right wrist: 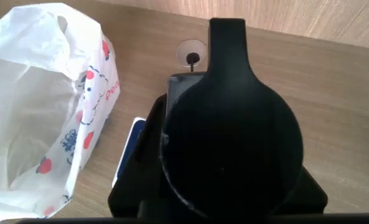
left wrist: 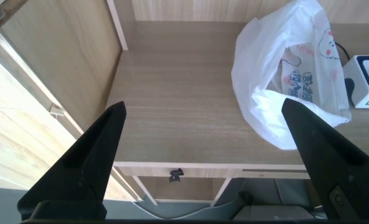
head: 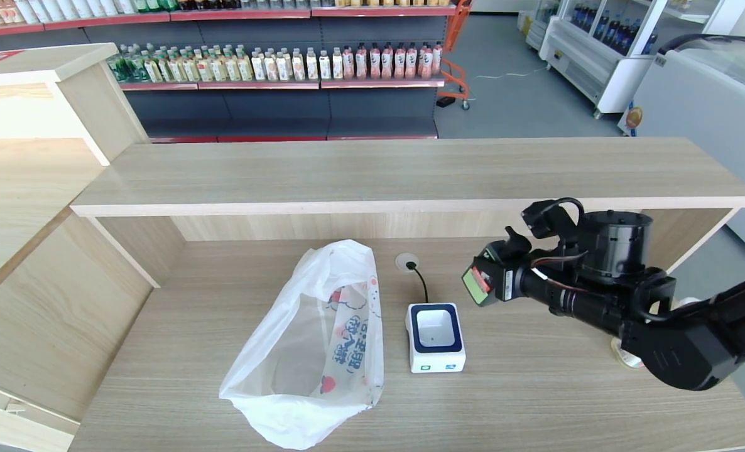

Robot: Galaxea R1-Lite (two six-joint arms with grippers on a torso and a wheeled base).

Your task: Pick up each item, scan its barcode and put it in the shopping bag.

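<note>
My right gripper point(head: 487, 277) clamps the small green-and-red labelled pack point(head: 475, 284), raised just right of the white-and-blue box scanner point(head: 435, 336), probably to show its barcode. The left gripper point(left wrist: 204, 111) waits wide open, left of the white plastic shopping bag point(head: 322, 351).

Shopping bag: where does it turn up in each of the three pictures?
Head view: shopping bag lies mid-counter, just left of the scanner.
Left wrist view: bag beyond the open left gripper.
Right wrist view: bag, mouth open, scanner's edge beside it.
Shared landmark: the white scanner.
</note>
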